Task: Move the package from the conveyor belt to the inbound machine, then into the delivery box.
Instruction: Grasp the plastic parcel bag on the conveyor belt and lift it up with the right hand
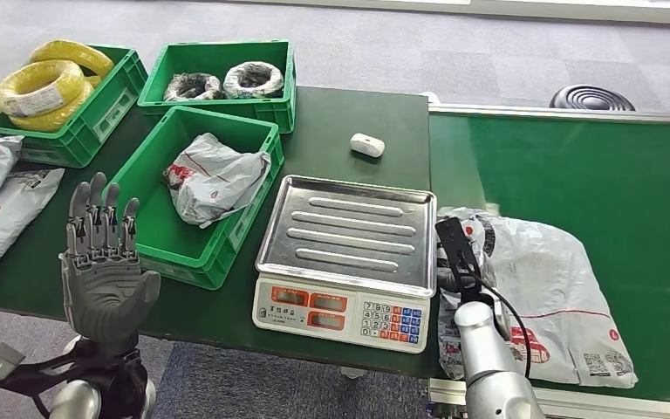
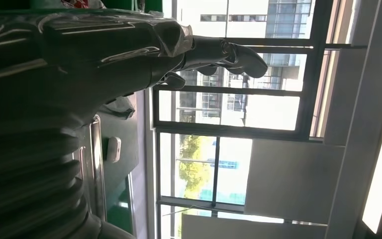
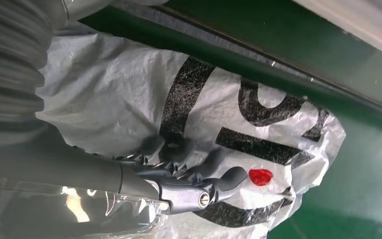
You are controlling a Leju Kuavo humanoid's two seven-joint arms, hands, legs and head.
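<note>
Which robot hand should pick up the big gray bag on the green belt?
The right hand, I think. It already rests on the package lying on the conveyor belt, fingers pressing the plastic. The left hand is raised, open, far over by the green bin.

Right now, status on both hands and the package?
Left hand raised, open, empty. Right hand pressing on the package, grip unclear. Package on conveyor belt beside the scale.

premises present as a parcel-sorting or logistics work area: a green conveyor belt [image 1: 593, 166] adjoining a dark green table [image 1: 349, 113], an electronic weighing scale [image 1: 345, 262], green plastic crates [image 1: 196, 188] holding bagged parcels and cable coils, grey carpeted floor [image 1: 401, 44], large windows [image 2: 229, 149].
</note>
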